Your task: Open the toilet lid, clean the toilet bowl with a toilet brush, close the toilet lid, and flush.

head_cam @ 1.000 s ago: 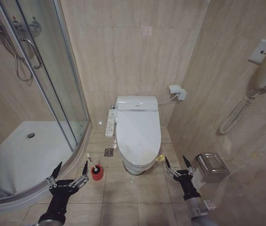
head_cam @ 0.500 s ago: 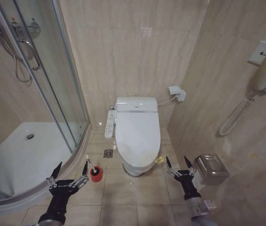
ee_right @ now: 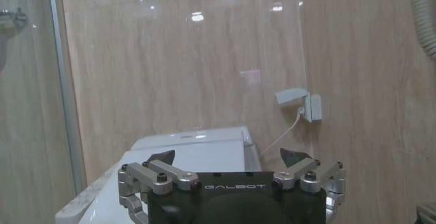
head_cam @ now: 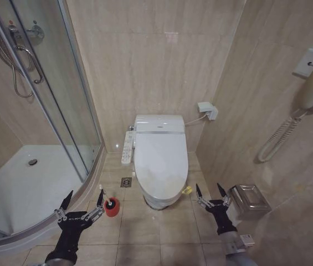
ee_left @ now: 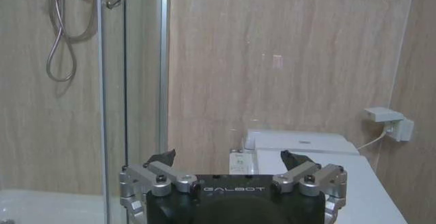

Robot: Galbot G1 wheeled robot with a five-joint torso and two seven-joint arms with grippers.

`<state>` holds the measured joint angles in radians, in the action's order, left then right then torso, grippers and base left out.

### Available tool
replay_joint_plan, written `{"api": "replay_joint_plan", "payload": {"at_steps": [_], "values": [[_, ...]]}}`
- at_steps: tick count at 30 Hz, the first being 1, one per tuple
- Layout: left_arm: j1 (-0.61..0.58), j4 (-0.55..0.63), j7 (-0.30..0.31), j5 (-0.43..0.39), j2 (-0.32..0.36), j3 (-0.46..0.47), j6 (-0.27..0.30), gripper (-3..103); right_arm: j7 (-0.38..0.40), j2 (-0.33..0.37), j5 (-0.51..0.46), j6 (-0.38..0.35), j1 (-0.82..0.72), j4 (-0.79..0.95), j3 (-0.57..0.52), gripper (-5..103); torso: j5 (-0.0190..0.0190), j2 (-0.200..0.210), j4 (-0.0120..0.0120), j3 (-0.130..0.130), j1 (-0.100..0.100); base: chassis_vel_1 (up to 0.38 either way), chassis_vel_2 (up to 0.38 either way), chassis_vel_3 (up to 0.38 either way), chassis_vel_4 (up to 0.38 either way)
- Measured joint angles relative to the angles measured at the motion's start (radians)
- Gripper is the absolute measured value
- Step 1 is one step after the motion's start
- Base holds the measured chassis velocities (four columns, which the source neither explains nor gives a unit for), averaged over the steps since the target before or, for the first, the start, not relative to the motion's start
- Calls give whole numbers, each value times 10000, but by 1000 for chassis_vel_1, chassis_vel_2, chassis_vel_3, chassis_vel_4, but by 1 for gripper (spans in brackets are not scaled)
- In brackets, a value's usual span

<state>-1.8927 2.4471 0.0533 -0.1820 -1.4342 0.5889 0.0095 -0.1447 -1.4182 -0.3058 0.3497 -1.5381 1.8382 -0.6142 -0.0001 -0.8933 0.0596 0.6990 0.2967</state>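
Toilet lid: we see the toilet lid (head_cam: pixel 161 162) down flat over the bowl, glossy white, at the middle of the room against the far wall; a yellow-green strap (head_cam: pixel 187 190) sticks out at its near right edge.
Toilet bowl: the toilet bowl (head_cam: pixel 157 201) shows below the lid's near end, standing on the tiled floor (head_cam: pixel 156 244); its narrow white button panel (head_cam: pixel 127 147) runs along its left side.
Toilet brush: the toilet brush (head_cam: pixel 102 193) stands in a small red cup holder (head_cam: pixel 111 207) on the floor, left of the bowl's near end, pale handle leaning up and to the left; we cannot make out the bristle head.
Left gripper: our left gripper (head_cam: pixel 81 203) hangs near and low on the left, just left of the red holder and apart from it, fingers spread wide with nothing between them.
Right gripper: our right gripper (head_cam: pixel 212 194) hangs near and low on the right, right of the bowl's near end, near the strap but not touching it, fingers spread wide and empty.
Surroundings: a glass shower enclosure (head_cam: pixel 45 100) fills the left side; a metal box (head_cam: pixel 249 200) is on the right wall beside the right gripper.
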Motion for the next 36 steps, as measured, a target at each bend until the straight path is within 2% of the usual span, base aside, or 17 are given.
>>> {"api": "replay_joint_plan", "payload": {"at_steps": [15,23,36], "values": [[1,0,0,0,0,0,0,100,17,-25,278,320,78,-88,14,100,0,4,-1,6,15,-82,79,79,-78],[0,0,0,0,0,0,0,100,283,19,1258,267,102,-215,32,100,1,1,1,0,1,-22,20,18,-17],[0,0,0,0,0,0,0,100,551,407,1557,-73,627,-1491,238,100,2,1,-1,2,5,3,-4,-4,3]]}}
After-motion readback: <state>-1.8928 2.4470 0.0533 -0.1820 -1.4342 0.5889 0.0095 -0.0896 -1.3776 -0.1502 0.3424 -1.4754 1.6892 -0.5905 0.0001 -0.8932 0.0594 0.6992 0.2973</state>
